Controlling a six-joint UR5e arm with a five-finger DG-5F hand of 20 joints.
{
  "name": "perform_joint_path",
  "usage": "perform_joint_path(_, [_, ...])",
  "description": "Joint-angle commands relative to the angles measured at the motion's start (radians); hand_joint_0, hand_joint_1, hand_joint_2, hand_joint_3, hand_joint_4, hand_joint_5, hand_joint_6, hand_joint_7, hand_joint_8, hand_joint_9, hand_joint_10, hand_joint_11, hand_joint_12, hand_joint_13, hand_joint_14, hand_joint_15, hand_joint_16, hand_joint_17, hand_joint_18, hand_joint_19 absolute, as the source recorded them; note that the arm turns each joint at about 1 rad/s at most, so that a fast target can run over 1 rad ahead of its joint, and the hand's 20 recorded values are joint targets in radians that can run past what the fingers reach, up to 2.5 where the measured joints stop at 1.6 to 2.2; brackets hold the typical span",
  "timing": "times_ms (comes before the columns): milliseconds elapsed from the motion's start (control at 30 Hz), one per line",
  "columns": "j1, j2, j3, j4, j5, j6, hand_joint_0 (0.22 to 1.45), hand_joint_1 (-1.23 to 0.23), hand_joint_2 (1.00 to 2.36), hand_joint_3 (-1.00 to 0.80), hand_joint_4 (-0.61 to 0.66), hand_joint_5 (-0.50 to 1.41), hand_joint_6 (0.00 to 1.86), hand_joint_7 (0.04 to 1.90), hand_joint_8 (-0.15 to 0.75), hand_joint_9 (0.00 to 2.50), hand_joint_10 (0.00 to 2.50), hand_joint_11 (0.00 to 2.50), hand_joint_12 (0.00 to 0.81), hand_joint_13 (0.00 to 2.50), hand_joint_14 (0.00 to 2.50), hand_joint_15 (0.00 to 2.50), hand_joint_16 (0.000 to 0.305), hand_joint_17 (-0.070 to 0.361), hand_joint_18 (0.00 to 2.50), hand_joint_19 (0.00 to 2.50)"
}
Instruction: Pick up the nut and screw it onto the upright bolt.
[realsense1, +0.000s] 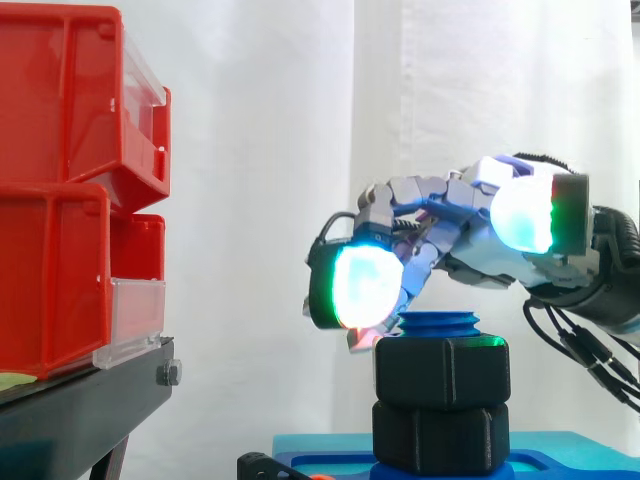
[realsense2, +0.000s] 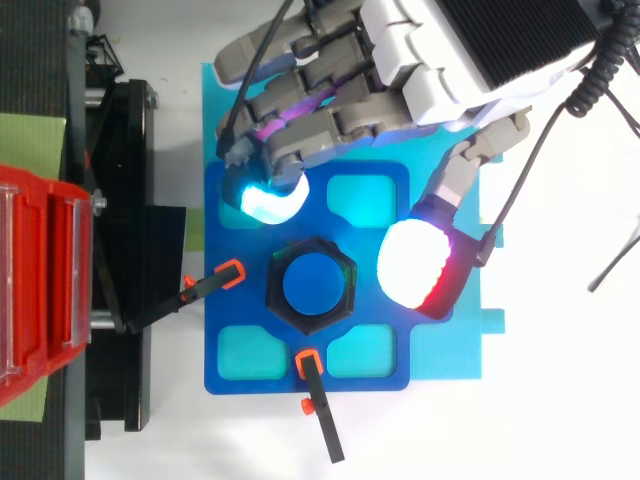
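Two black six-sided nuts (realsense1: 440, 372) on blue threaded bolt (realsense1: 440, 323), hand (realsense2: 400, 70) alongside, fingers (realsense2: 300, 140) relaxed, holding nothing.

Readable text: nothing is showing legibly.
Red bins (realsense1: 60, 250): bearing no readable label.
Black nuts (realsense1: 441, 372): carrying no readable marking.
Blue base plate (realsense2: 215, 320): displaying no readable sign.

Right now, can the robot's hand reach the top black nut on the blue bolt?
Probably yes. The hand hovers just above the top nut, finger pads on one side and thumb pad on the other, with nothing between them and the nut.
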Motion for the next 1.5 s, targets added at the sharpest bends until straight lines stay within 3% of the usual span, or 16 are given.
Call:
perform_joint_path(0, [-0.003,0.000,0.018,0.001,-0.014,0.011,0.49,-0.14,1.00,-0.50,0.24,-0.08,0.50,0.98,0.249,0.92,0.00,0.00,0.221,0.73,0.00,0.00,0.026,0.059,0.46,0.05])
perform_joint_path(267, [0.012,0.000,0.025,-0.004,-0.014,0.005,0.49,-0.14,1.00,-0.50,0.20,-0.10,0.50,0.76,0.235,0.88,0.00,0.00,0.221,0.71,0.00,0.00,0.028,0.063,0.44,0.06])
perform_joint_path(467, [0.031,0.000,0.024,-0.013,-0.005,-0.003,0.49,-0.14,1.00,-0.50,0.19,-0.10,0.50,0.74,0.236,0.88,0.00,0.00,0.222,0.70,0.00,0.00,0.029,0.065,0.43,0.05])
perform_joint_path(600, [0.051,0.000,-0.016,-0.004,0.035,-0.005,0.49,-0.14,1.00,-0.50,0.19,-0.10,0.50,0.74,0.234,0.87,0.00,0.00,0.223,0.70,0.00,0.00,0.029,0.065,0.43,0.07])
perform_joint_path(767, [0.062,0.000,-0.053,0.041,0.061,-0.002,0.49,-0.15,1.00,-0.50,0.19,-0.10,0.50,0.75,0.233,0.87,0.00,0.00,0.223,0.70,0.00,0.00,0.029,0.065,0.43,0.05])
perform_joint_path(1133, [0.057,0.000,-0.054,0.050,0.058,-0.003,0.49,-0.15,1.00,-0.50,0.20,-0.09,0.50,0.81,0.243,0.88,0.00,0.00,0.223,0.71,0.00,0.00,0.029,0.064,0.44,0.06])
perform_joint_path(1467, [0.051,0.000,-0.054,0.016,0.058,-0.005,0.49,-0.16,1.00,-0.50,0.23,-0.08,0.50,0.87,0.246,0.89,0.00,0.00,0.220,0.72,0.00,0.00,0.028,0.062,0.45,0.06])
